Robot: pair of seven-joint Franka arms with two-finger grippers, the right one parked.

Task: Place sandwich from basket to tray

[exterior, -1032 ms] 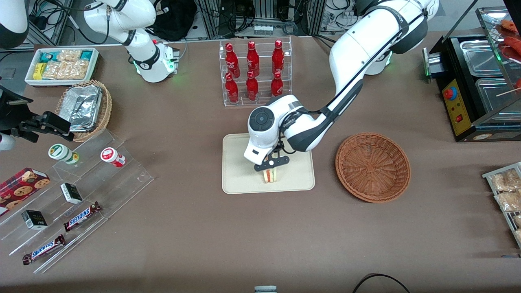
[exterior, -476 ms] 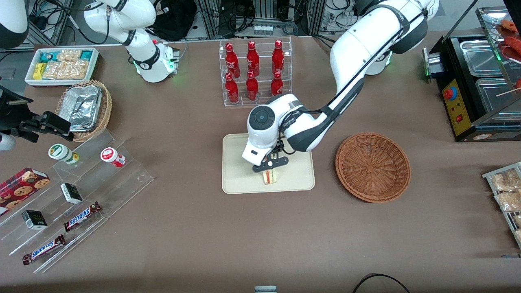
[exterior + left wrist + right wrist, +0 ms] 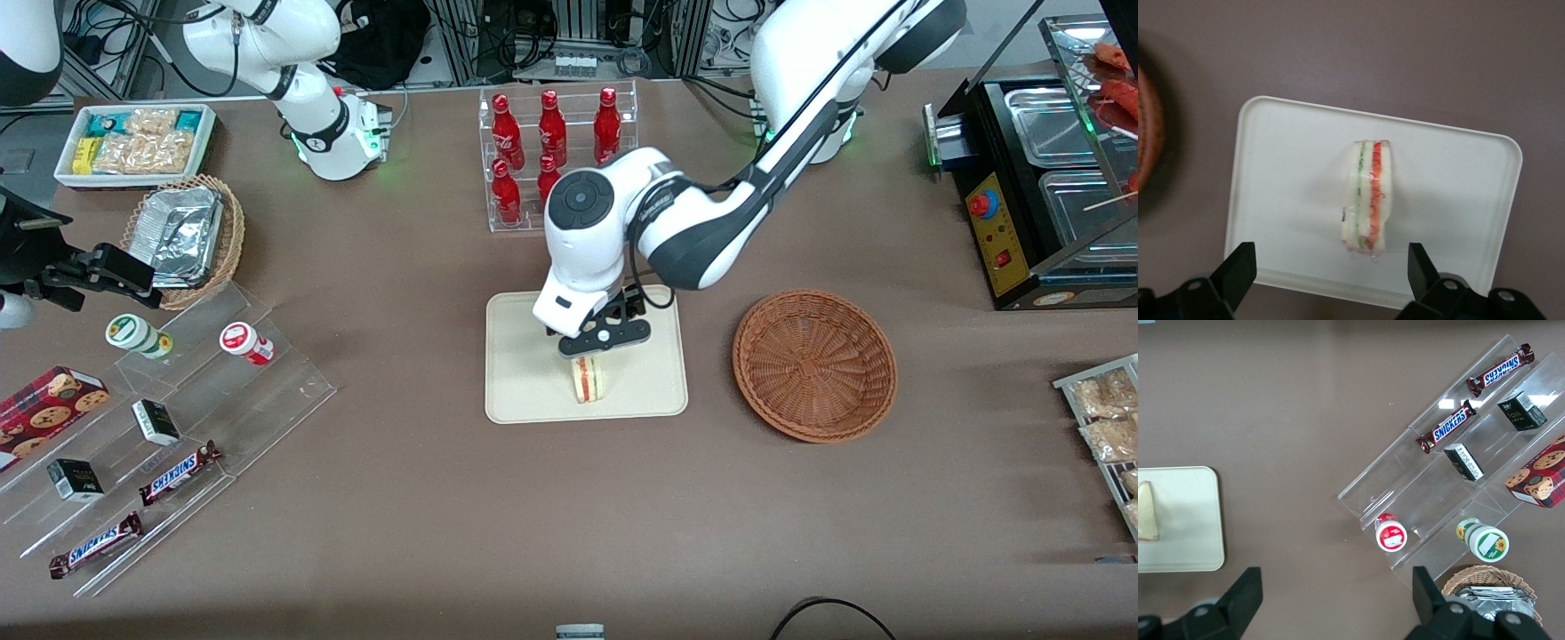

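Observation:
The sandwich [image 3: 589,380] stands on its edge on the cream tray [image 3: 524,356], on the tray's part nearer the front camera; its red and green layers show in the left wrist view [image 3: 1368,197]. My gripper [image 3: 597,345] hangs open well above the sandwich, apart from it, with nothing between its fingers [image 3: 1237,269]. The reddish-brown wicker basket [image 3: 814,364] sits beside the tray toward the working arm's end, with nothing in it. The tray [image 3: 1271,173] fills most of the wrist view, and a slice of the basket [image 3: 1148,133] shows at its margin.
A clear rack of red bottles [image 3: 556,156] stands farther from the camera than the tray. A tan basket of foil containers [image 3: 185,233] and acrylic steps with snacks [image 3: 178,427] lie toward the parked arm's end. A black food warmer [image 3: 1040,187] stands toward the working arm's end.
The gripper has let go of the sandwich and risen away from it. The sandwich stays standing on the tray.

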